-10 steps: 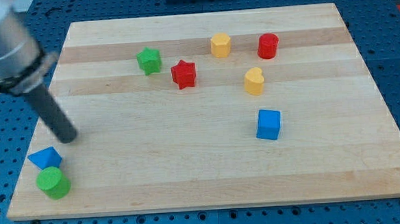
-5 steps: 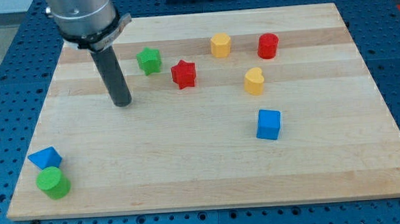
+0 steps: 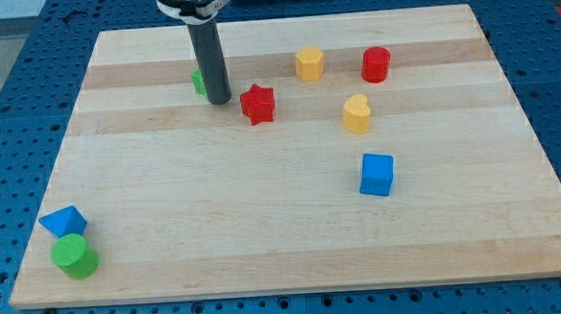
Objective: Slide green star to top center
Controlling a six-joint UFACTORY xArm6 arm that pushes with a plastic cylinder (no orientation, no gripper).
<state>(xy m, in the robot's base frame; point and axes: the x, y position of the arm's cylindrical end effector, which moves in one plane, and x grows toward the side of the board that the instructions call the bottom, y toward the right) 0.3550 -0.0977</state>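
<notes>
The green star (image 3: 198, 81) lies in the upper left-centre of the wooden board (image 3: 284, 224). The dark rod stands in front of it and hides most of it; only a sliver shows at the rod's left. My tip (image 3: 220, 100) rests on the board at the star's lower right edge, just left of the red star (image 3: 257, 103). Whether the tip touches the green star cannot be told.
A yellow cylinder (image 3: 308, 63) and a red cylinder (image 3: 376, 64) sit near the view's top right. A yellow heart (image 3: 356, 114) and a blue cube (image 3: 377, 174) lie right of centre. A blue triangle (image 3: 64, 222) and a green cylinder (image 3: 75, 256) sit at the bottom left.
The rod has swept from the board's left side up and to the right, ending in front of the green star. No block has visibly moved.
</notes>
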